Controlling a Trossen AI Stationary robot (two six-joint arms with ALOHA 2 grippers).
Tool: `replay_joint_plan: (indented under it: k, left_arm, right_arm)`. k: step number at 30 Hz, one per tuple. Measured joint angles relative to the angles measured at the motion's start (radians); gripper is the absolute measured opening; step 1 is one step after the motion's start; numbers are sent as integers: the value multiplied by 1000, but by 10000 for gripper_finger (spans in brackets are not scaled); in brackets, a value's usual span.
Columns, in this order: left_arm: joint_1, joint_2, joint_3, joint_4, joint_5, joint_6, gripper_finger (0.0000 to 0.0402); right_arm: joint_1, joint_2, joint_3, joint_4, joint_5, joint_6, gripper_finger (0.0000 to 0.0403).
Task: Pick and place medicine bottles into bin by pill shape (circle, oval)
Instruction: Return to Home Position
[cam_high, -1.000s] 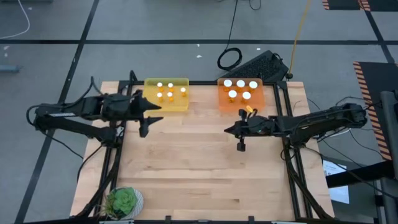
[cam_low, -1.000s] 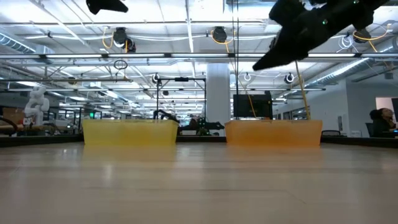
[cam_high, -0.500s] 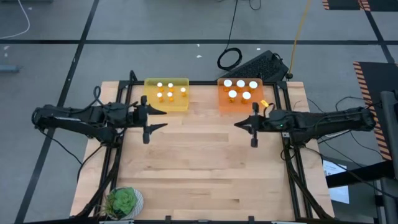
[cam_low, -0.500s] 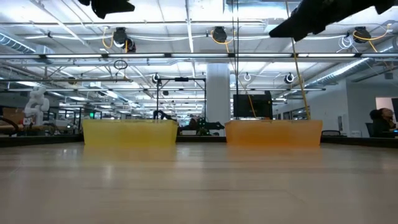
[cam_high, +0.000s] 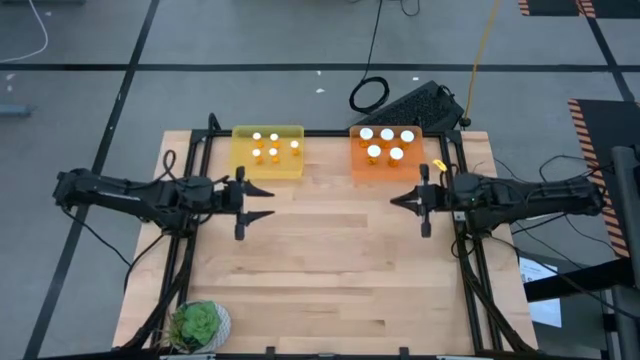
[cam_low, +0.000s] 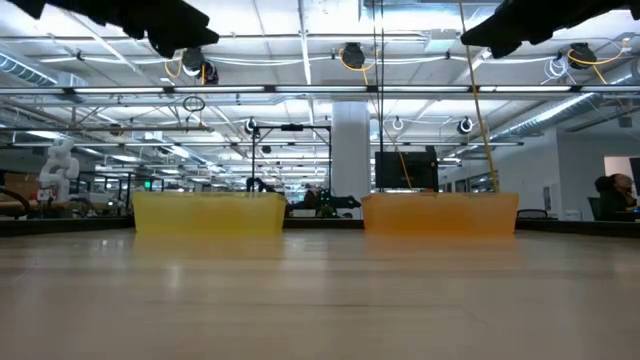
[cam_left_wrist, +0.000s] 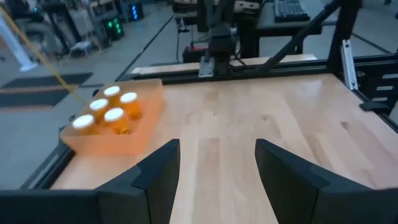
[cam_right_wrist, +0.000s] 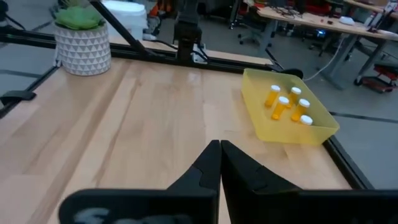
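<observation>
From above, the yellow bin (cam_high: 268, 150) is sitting just beyond the left gripper (cam_high: 262, 201), carrying five small-capped medicine bottles (cam_high: 273, 153). The orange bin (cam_high: 387, 152) is lying just beyond and inward of the right gripper (cam_high: 398, 200), carrying five larger-capped bottles (cam_high: 375, 151). The left gripper's fingers are standing apart and holding nothing; the right gripper's fingers are pressing together, also empty. Bare desk (cam_high: 330, 260) is stretching between the two grippers and toward the near edge, where a potted plant (cam_high: 197, 323) is occupying the corner behind the left arm.

At table height, both bins are resting at the far edge, yellow (cam_low: 209, 214) and orange (cam_low: 441, 214), with the arms hanging high above open wood.

Through the left wrist camera, the orange bin (cam_left_wrist: 115, 127) with white caps is lying ahead of the spread fingers (cam_left_wrist: 163, 171).

Through the right wrist camera, the yellow bin (cam_right_wrist: 288, 115) is lying ahead of the closed fingers (cam_right_wrist: 214, 168), the plant pot (cam_right_wrist: 82, 42) farther off.
</observation>
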Motion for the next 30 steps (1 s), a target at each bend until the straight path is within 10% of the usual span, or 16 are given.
replay_joint_plan:
  k: [11,24,30]
  left_arm:
    - [0,8,-81,108,-107,3,210]
    - [-9,9,-191,261,-2,6,13]
    - [-9,5,-331,492,53,0,11]
  right_arm:
    - [1,-84,-227,187,4,26,4]
    - [1,-181,-390,290,-49,22,4]
    - [1,-239,-447,291,-49,22,4]
